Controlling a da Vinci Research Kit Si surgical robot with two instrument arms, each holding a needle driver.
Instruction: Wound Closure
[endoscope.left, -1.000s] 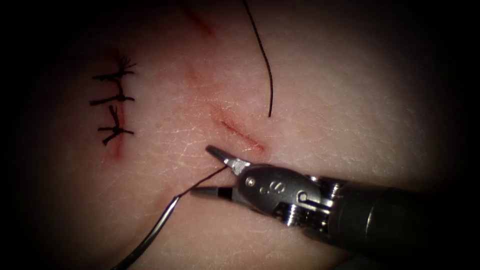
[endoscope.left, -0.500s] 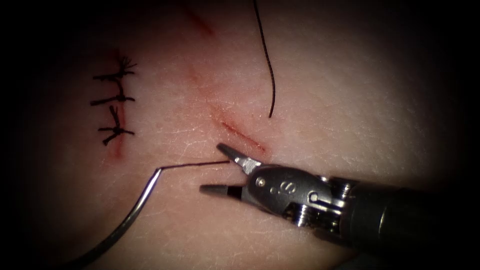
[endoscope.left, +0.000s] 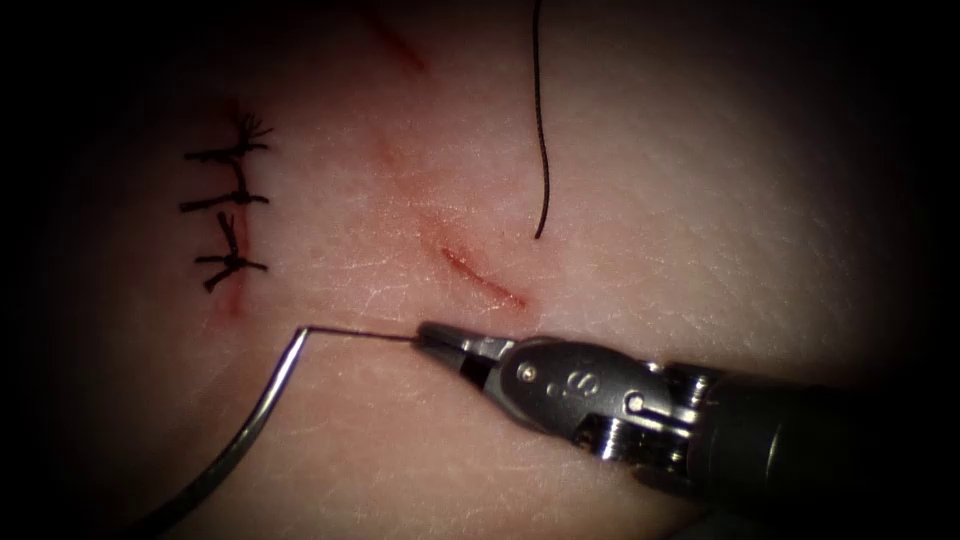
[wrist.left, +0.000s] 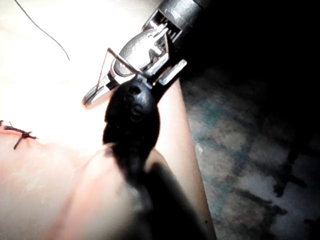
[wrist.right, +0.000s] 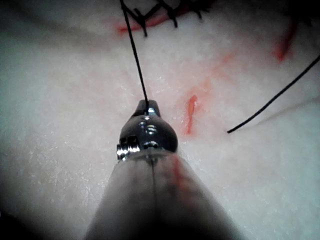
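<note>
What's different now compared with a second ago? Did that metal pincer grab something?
Yes. The right gripper, open a second ago, has shut on the thread close to the needle. The needle's thread end has swung up and left, above the tissue. The stitches and the small cut look unchanged.

right tool: shiny polished metal | needle: smooth bright steel wire | thread: thin matt black strand | tissue: pale, moist, finely creased skin

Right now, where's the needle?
In the endoscope view the needle is held above the tissue, left of the cut. The right hand is shut on the thread at its tail.
</note>
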